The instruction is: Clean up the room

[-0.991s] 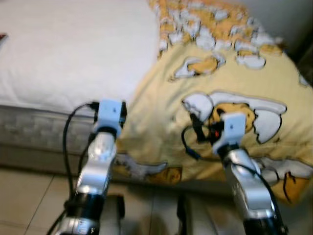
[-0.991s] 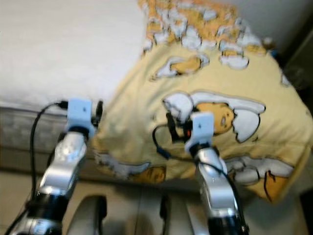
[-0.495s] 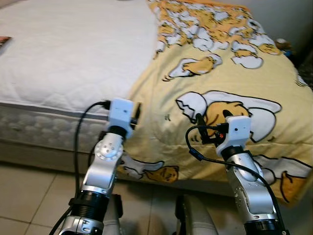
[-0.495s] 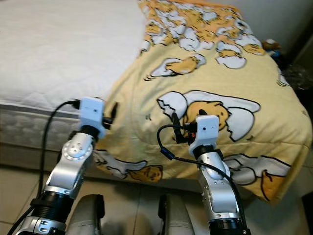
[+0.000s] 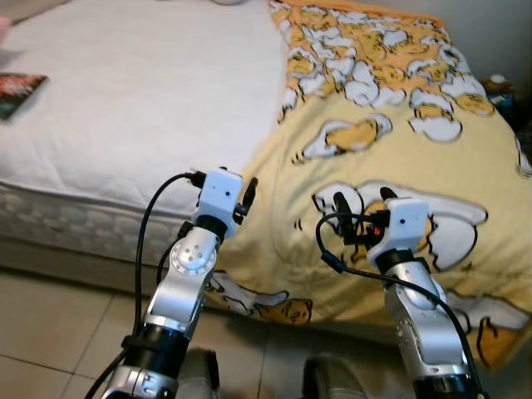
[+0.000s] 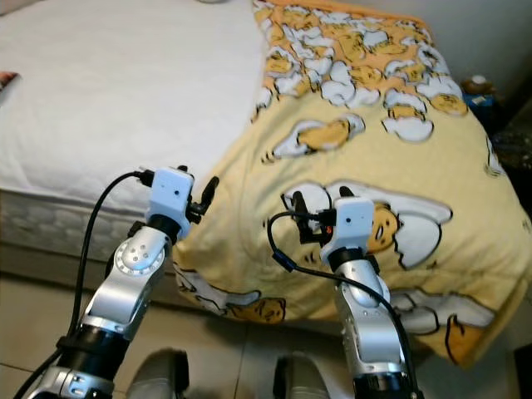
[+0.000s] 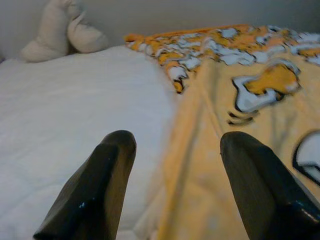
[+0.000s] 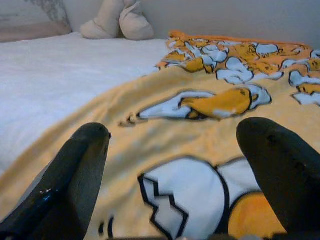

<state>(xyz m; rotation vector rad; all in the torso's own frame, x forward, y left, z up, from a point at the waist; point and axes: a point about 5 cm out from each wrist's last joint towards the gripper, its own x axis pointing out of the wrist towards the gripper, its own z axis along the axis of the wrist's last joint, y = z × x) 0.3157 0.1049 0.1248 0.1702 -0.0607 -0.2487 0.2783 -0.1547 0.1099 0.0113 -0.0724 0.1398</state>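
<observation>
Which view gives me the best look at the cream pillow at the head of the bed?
The right wrist view: the cream pillow is sharp against the wall. The left wrist view shows it softer; the left eye view catches its edge.

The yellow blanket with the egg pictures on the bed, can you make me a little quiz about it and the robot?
1. True or false: the yellow blanket covers the whole white mattress.
2. Which gripper hangs over the blanket's edge, where it meets the bare mattress? A) left gripper B) right gripper
3. Fill in: both grippers have their fingers ____.

Key
1. False: it covers the robot's right part; the left part is bare.
2. A; the right gripper is over the egg pictures.
3. open, with nothing held.
</observation>
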